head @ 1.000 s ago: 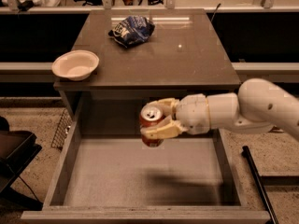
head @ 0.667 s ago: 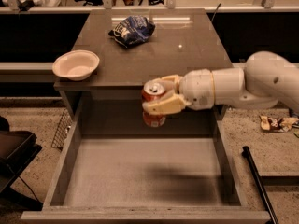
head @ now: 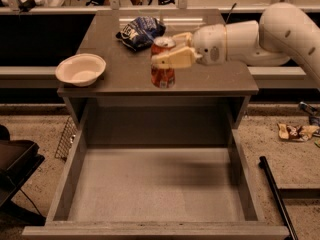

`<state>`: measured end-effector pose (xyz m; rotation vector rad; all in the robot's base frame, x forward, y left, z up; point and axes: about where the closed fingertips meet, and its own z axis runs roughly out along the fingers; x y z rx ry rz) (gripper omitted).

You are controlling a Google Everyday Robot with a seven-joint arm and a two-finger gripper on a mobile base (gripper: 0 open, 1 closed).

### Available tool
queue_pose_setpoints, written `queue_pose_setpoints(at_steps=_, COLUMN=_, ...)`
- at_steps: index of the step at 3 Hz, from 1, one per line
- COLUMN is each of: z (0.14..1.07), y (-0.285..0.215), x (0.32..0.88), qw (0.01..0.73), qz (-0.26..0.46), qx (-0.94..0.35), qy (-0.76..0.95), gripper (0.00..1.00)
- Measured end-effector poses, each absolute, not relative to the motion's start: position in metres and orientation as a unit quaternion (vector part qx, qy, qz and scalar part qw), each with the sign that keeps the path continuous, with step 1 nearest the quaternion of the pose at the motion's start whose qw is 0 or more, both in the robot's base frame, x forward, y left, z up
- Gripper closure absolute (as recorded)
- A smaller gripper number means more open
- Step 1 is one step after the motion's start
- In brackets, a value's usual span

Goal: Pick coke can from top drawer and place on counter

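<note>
The coke can [head: 163,76], red-orange with a silver top, is upright in the air above the open drawer, just in front of the counter's front edge. My gripper [head: 170,48] reaches in from the right on the white arm and is shut on the can's upper part, one cream finger [head: 174,59] across its front. The top drawer [head: 150,189] is pulled out below the counter and holds nothing.
A white bowl [head: 80,69] sits at the counter's front left corner. A blue-and-white chip bag [head: 139,31] lies at the back middle. A black pole [head: 276,196] lies on the floor right of the drawer. A dark chair [head: 12,169] stands at the left.
My gripper has lifted the coke can up out of the drawer area and carried it back towards the counter's front middle.
</note>
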<state>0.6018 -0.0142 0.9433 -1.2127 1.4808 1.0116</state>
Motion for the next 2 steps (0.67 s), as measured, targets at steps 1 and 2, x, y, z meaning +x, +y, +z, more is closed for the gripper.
queue_pose_setpoints(at_steps=1, z=0.974, y=-0.025, x=0.654, qw=0.504, qz=0.391, qx=-0.480, qy=0.603, gripper=1.00)
queue_pose_setpoints(at_steps=2, z=0.984, y=-0.050, x=0.691, qw=0.537, qz=0.357, qx=-0.457, qy=0.613, gripper=1.00)
